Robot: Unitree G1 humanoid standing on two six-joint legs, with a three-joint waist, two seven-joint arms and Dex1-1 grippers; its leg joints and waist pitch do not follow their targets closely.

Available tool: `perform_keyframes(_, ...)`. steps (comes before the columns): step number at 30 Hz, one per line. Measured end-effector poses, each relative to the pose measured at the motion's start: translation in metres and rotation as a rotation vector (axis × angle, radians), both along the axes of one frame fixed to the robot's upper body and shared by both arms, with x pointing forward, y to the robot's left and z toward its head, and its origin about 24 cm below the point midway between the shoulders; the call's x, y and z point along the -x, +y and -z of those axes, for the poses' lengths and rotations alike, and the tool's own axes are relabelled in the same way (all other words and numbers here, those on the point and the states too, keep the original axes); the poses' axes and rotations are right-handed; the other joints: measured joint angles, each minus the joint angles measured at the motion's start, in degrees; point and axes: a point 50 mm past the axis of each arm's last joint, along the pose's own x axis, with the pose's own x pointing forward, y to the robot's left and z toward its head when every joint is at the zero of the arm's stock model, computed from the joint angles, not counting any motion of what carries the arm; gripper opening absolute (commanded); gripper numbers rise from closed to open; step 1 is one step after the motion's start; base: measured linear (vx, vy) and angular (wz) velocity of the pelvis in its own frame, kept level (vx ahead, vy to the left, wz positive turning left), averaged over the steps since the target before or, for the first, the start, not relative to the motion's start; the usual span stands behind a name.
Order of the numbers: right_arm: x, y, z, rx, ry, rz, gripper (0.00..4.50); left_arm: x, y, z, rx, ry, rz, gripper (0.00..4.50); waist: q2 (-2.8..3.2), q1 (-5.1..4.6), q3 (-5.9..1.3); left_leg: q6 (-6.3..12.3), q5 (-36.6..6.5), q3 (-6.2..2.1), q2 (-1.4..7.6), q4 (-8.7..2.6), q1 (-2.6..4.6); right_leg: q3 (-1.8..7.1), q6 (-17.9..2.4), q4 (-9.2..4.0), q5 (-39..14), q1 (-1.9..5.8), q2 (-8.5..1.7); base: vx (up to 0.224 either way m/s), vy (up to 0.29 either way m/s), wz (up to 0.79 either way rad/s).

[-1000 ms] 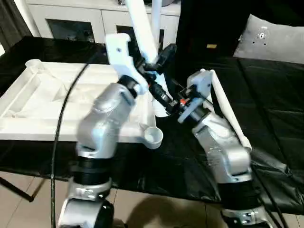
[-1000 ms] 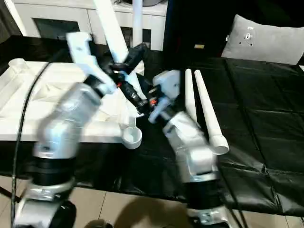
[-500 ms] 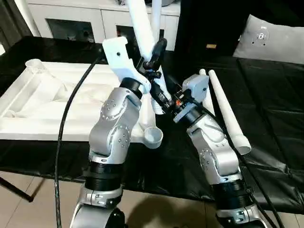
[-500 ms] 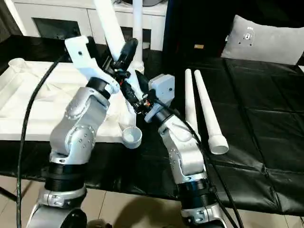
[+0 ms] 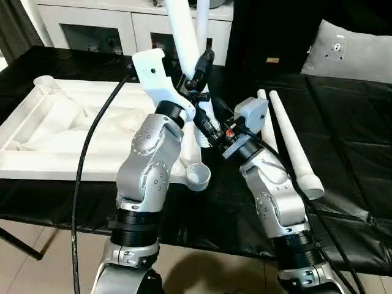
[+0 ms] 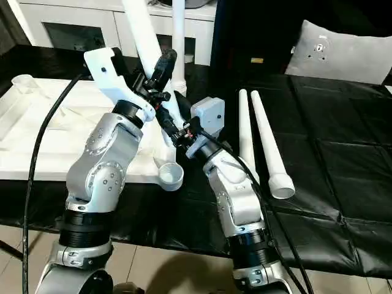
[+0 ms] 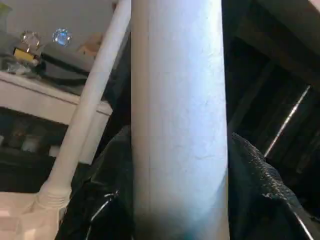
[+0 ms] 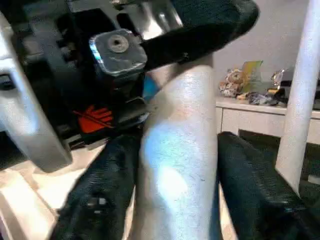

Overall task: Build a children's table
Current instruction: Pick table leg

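Fingers first: your left gripper (image 5: 197, 76) has its black fingers (image 7: 257, 175) pressed against both sides of the leaning leg (image 5: 184, 37), partway closed and clamped on the tube. Look at the left wrist view and you see the leg (image 7: 177, 120) running straight up between them, touching each side.

Your right gripper (image 5: 208, 125) sits lower on that same leg, just beneath the left one. Its fingers (image 8: 250, 185) stand on either side of the tube (image 8: 175, 175) in the right wrist view, one close against it, the other with a thin gap showing, so you have it bracketed but I cannot tell if it is truly gripped. The left gripper's black finger (image 8: 200, 30) crosses just above.

Moving outward: the leg leans up and away from its foot at the tabletop's (image 5: 67, 131) right edge, though its lower end hangs free, not meeting the plastic. A second leg (image 6: 178, 43) stands upright at the far corner. The near corner socket (image 5: 198, 176) sits open, round and white, just right of your left forearm.

The tabletop lies ribbed side up on the black table (image 5: 355, 153). Off to the right, two more legs (image 5: 291, 144) lie side by side, not touching, well apart from the tabletop. A grey cushion (image 5: 355, 52) rests at the far right, and a white cabinet (image 5: 104, 27) runs behind.
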Motion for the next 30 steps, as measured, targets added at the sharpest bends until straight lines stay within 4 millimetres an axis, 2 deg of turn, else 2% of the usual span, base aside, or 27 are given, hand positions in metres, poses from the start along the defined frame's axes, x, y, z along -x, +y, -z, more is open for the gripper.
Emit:
perform_keyframes(1, 0.0, 0.0, 0.002, 0.004, 0.018, -0.005, 3.01, -0.002, 0.002, 0.003, -0.004, 0.012, -0.006, 1.89, 0.0, -0.01, 0.0, 0.0, 0.0, 0.0, 0.0, 0.0, 0.0, 0.0, 0.0, 0.0, 0.0, 0.0, 0.0, 0.0, 0.0, 0.0)
perform_keyframes(5, 0.0, -0.001, 0.006, 0.023, 0.056, -0.05, 3.14, -0.008, 0.011, 0.008, -0.014, 0.04, -0.037, 1.89, 0.01, -0.07, 0.0, 0.0, 0.0, 0.0, 0.01, 0.02, 0.0, 0.0, 0.0, 0.0, 0.1, 0.0, 0.0, 0.0, 0.0, 0.0)
perform_keyframes(6, 0.001, -0.003, 0.007, 0.021, 0.063, -0.059, 3.4, -0.009, 0.016, 0.008, -0.018, 0.043, -0.05, 1.89, 0.01, -0.13, 0.0, 0.0, 0.0, 0.0, 0.01, 0.03, 0.01, 0.0, 0.0, 0.0, 0.1, 0.0, 0.01, 0.0, 0.0, 0.0)
perform_keyframes(9, 0.004, -0.008, 0.012, 0.03, 0.092, -0.078, 3.5, -0.013, 0.027, 0.007, -0.032, 0.04, -0.081, 1.89, 0.01, -0.13, 0.0, 0.0, 0.0, 0.0, 0.01, 0.03, 0.0, 0.0, 0.0, 0.0, 0.1, 0.0, 0.0, 0.0, 0.0, 0.0)
perform_keyframes(10, 0.004, -0.011, 0.015, 0.043, 0.111, -0.083, 3.71, -0.014, 0.03, 0.007, -0.036, 0.04, -0.089, 1.89, 0.01, -0.12, 0.0, 0.0, 0.0, 0.0, 0.01, 0.04, 0.0, 0.0, 0.0, 0.0, 0.1, 0.0, 0.0, 0.0, 0.0, 0.0)
perform_keyframes(14, 0.003, -0.023, 0.019, 0.07, 0.214, -0.087, 4.0, -0.016, 0.036, 0.008, -0.068, 0.038, -0.07, 1.89, 0.0, 0.11, 0.0, 0.01, 0.0, 0.0, 0.01, 0.11, 0.01, 0.0, 0.0, 0.0, 0.1, 0.01, 0.0, 0.0, 0.0, 0.0)
perform_keyframes(18, -0.001, -0.044, 0.017, 0.058, 0.233, -0.069, 4.29, -0.016, 0.039, 0.009, -0.112, 0.031, -0.006, 1.89, 0.01, 0.16, 0.0, 0.01, 0.0, 0.0, 0.01, 0.16, 0.0, 0.0, 0.0, 0.0, 0.1, 0.01, -0.03, 0.0, 0.0, 0.0)
perform_keyframes(22, -0.009, -0.074, 0.006, -0.001, 0.274, -0.065, 4.47, -0.014, 0.035, 0.01, -0.142, 0.025, 0.123, 1.89, 0.01, 0.15, 0.0, 0.05, 0.1, 0.03, 0.01, 0.19, 0.0, 0.0, -0.1, 0.0, 0.2, 0.01, -0.03, 0.0, 0.0, 0.0)
perform_keyframes(26, -0.001, -0.083, -0.001, 0.01, 0.332, -0.216, 4.5, -0.008, 0.031, 0.01, -0.137, 0.006, 0.26, 1.89, 0.08, 0.1, 0.0, 0.08, 0.1, 0.08, 0.03, 0.18, -0.01, 0.0, -0.1, 0.0, 0.2, 0.0, -0.02, 0.0, 0.0, 0.0)
perform_keyframes(30, 0.009, -0.082, -0.008, 0.061, 0.336, -0.362, 4.5, -0.003, 0.027, 0.007, -0.117, -0.028, 0.368, 1.89, 0.08, -0.09, -0.01, 0.12, 0.1, 0.13, 0.08, 0.16, 0.03, -0.01, -0.1, 0.01, 0.2, 0.01, -0.01, 0.0, 0.0, 0.0)
